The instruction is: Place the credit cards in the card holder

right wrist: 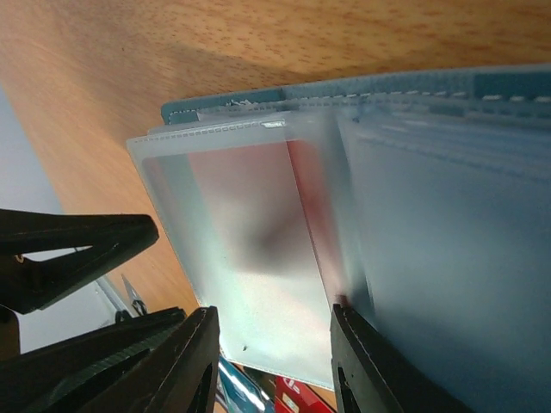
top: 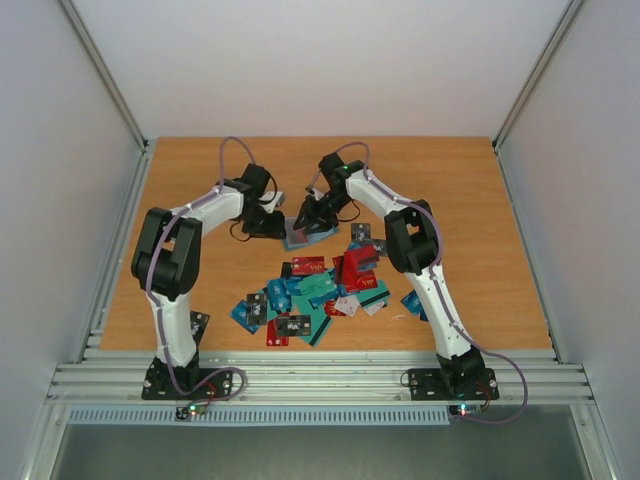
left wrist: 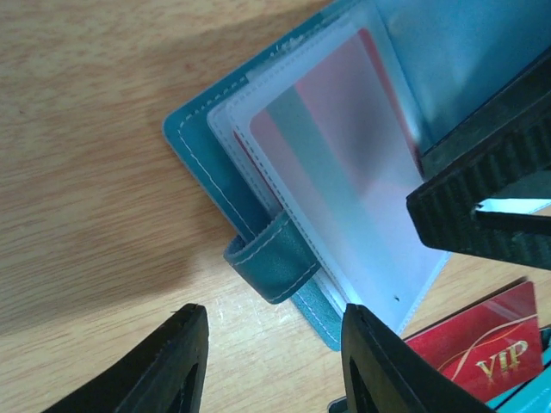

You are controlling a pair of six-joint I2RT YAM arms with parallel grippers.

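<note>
Finds the card holder (top: pixel 298 238) lying open on the table (top: pixel 200 180), just beyond the heap of credit cards (top: pixel 310 295), a red card (left wrist: pixel 340 112) showing through its clear sleeves (left wrist: pixel 362 224). Shows the left hand (left wrist: pixel 271 331) released, fingers apart near the holder's strap (left wrist: pixel 271 262), grasping nothing. Cannot tell whether the right hand (right wrist: pixel 271 327) grips those sleeves or only rests there.

Counter (top: pixel 450 200): one. Arms: two, left arm (top: pixel 165 255) and right arm (top: pixel 412 240). End effectors: two, left end effector (left wrist: pixel 274 318) and right end effector (right wrist: pixel 274 314). Card holder (top: pixel 300 238): one. Credit cards (top: pixel 315 290): well over a dozen loose, overlapping, exact count unclear; one red card (left wrist: pixel 344 172) sleeved in holder.
</note>
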